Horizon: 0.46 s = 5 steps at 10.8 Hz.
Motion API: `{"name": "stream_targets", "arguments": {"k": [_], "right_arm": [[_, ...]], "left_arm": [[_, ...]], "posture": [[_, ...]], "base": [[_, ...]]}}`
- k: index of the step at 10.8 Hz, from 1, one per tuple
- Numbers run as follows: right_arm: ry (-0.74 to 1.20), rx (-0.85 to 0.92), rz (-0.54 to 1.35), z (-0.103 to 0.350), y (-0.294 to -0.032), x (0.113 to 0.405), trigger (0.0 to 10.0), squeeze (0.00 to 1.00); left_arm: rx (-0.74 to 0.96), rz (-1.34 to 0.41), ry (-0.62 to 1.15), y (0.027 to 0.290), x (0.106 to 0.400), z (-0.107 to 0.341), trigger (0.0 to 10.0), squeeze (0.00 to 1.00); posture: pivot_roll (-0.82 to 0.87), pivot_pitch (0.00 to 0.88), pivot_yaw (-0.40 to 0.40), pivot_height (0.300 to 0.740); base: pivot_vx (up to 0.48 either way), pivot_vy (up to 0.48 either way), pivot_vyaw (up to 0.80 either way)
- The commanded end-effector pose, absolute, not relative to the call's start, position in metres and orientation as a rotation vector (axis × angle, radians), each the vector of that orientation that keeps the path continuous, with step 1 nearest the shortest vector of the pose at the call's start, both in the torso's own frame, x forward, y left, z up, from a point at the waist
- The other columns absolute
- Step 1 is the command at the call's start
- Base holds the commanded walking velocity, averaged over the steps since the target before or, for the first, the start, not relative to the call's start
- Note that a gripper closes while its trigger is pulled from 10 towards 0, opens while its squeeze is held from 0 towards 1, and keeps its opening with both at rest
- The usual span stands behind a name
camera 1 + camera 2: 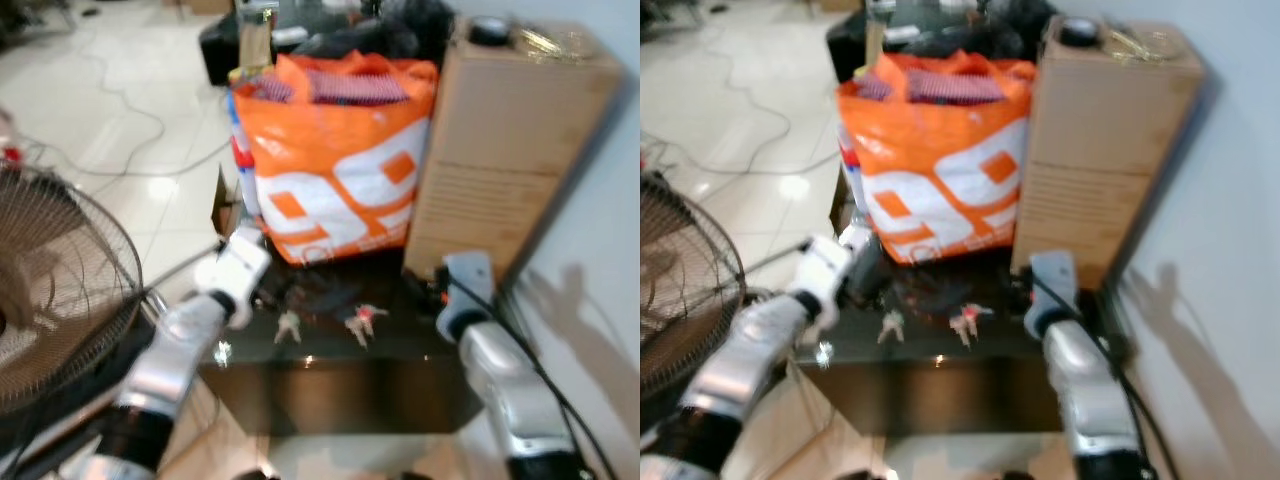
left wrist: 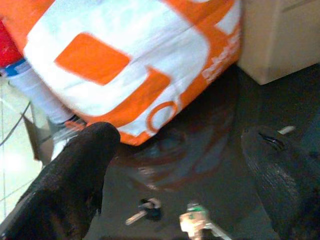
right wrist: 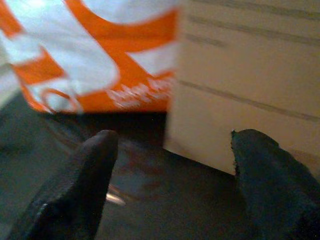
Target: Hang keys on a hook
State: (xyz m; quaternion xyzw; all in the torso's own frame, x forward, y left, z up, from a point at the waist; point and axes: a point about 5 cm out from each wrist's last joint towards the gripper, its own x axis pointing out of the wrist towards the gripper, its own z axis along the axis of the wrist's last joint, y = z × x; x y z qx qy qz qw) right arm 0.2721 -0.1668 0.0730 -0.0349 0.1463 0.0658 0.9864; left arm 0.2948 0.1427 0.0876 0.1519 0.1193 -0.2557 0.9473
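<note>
Two bunches of keys (image 1: 324,323) lie on the dark glossy table (image 1: 400,385), near its front edge. The left gripper (image 2: 185,165) hovers just behind them with fingers spread wide and empty. The right gripper (image 3: 172,170), likewise open, points at the back right corner. Behind stand an orange-and-white bag (image 1: 335,160) stuffed with striped cloth (image 1: 355,87) and a cardboard box (image 1: 505,140). A fan (image 1: 55,290) stands at left.
</note>
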Motion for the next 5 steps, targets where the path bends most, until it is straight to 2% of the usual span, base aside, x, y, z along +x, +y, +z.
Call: {"name": "stream_targets", "arguments": {"k": [1, 3, 4, 5], "right_arm": [[0.272, -0.06, 0.146, 0.0772, -0.1629, 0.2769, 10.0, 1.0], [0.27, -0.068, 0.166, 0.0778, -0.1618, 0.2776, 10.0, 1.0], [0.263, -0.068, 0.167, 0.0771, -0.1604, 0.2761, 10.0, 1.0], [0.266, -0.06, 0.152, 0.0752, -0.1603, 0.2753, 10.0, 1.0]], "left_arm": [[0.33, -0.497, 0.233, 0.1513, 0.2968, 0.091, 10.0, 0.05], [0.321, -0.497, 0.227, 0.1528, 0.2945, 0.0915, 10.0, 0.06], [0.308, -0.489, 0.227, 0.155, 0.2943, 0.0921, 10.0, 0.08], [0.304, -0.488, 0.221, 0.155, 0.2952, 0.0934, 10.0, 0.07]], "posture": [[-0.09, 0.0, 0.043, 0.74], [-0.08, 0.0, 0.038, 0.74], [-0.08, 0.0, 0.039, 0.74], [-0.08, 0.0, 0.039, 0.74]], "base": [[0.0, 0.0, 0.0], [0.0, 0.0, 0.0], [0.0, 0.0, 0.8], [0.244, 0.0, 0.8]]}}
